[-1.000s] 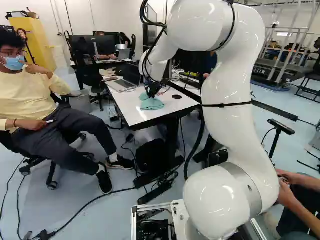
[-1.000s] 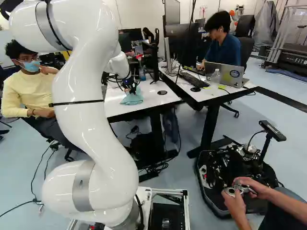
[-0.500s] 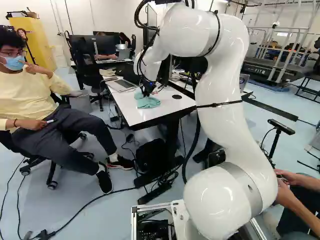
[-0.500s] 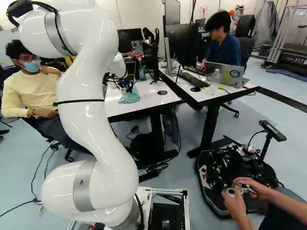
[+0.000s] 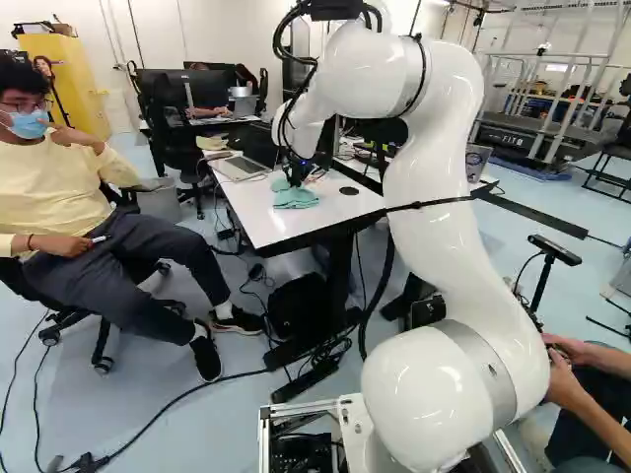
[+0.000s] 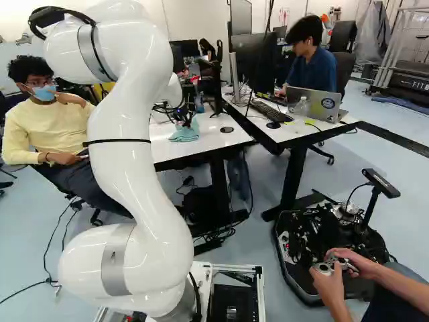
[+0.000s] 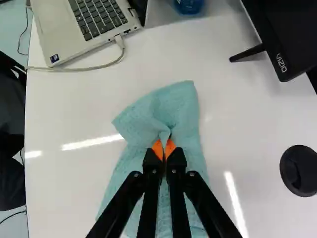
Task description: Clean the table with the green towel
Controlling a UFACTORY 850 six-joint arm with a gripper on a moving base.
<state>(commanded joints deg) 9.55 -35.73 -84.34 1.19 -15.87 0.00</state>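
The soft blue-green cloth towel has shifted along the glossy white table: over the last second it went a little farther from the base, first drifting toward the left of both base views, then partly back. The white, smooth-jointed arm shifted with it, its elbow coming over toward the seated person in the left base view, while the base itself has not moved. The robot appears to be wiping in short strokes rather than merely carrying the cloth

The black two-finger gripper is clenched on a raised fold near the towel's middle, its orange pads pinching the fabric from both sides. The rest of the cloth spreads out around that pinch, seemingly flat enough to rub the surface. It lies between the silver laptop with its pale cable and the round black disc, apart from all three

The wiping looks under way, and how much is left cannot be told, since no dirt can be made out. The next stroke probably calls for light, steady pressure across another patch; ranging too far toward the laptop could snag the cable, and pressing too lightly could leave the towel's edges skimming
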